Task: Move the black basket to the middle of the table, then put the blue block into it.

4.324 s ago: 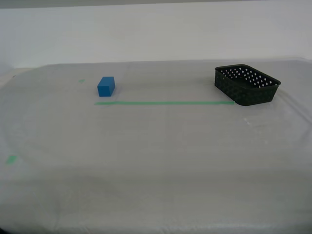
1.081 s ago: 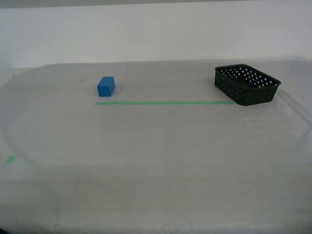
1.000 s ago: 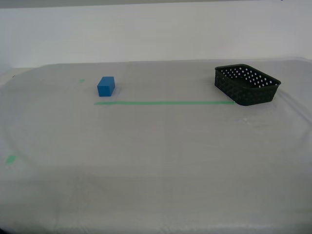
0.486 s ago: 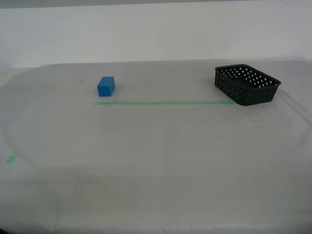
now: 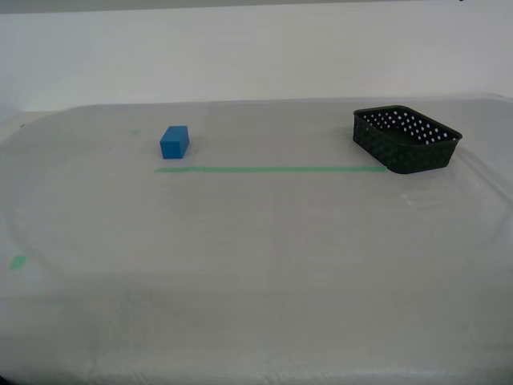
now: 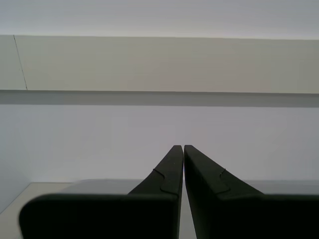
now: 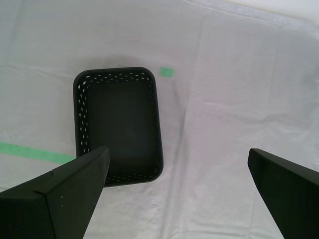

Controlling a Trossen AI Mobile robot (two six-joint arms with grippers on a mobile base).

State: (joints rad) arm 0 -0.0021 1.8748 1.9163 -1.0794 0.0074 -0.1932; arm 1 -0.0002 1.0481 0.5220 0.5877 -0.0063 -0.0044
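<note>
The black basket (image 5: 407,141) stands empty at the far side of the table (image 5: 256,241), toward the exterior view's right. The blue block (image 5: 174,142) lies far off toward the exterior view's left, just behind the green tape line (image 5: 272,169). No arm shows in the exterior view. My first gripper (image 7: 178,152) hovers high above the basket (image 7: 124,129), open wide, with nothing between its fingers (image 7: 75,189). My second gripper (image 6: 183,147) is shut on nothing and faces a pale wall; neither block nor basket shows in its view.
The tape line ends at the basket's near corner. Small green marks lie on the table toward the exterior view's left (image 5: 18,261) and behind the block (image 5: 175,143). Another green mark (image 7: 166,72) lies just beyond the basket. A white wall (image 5: 256,56) rises behind the table.
</note>
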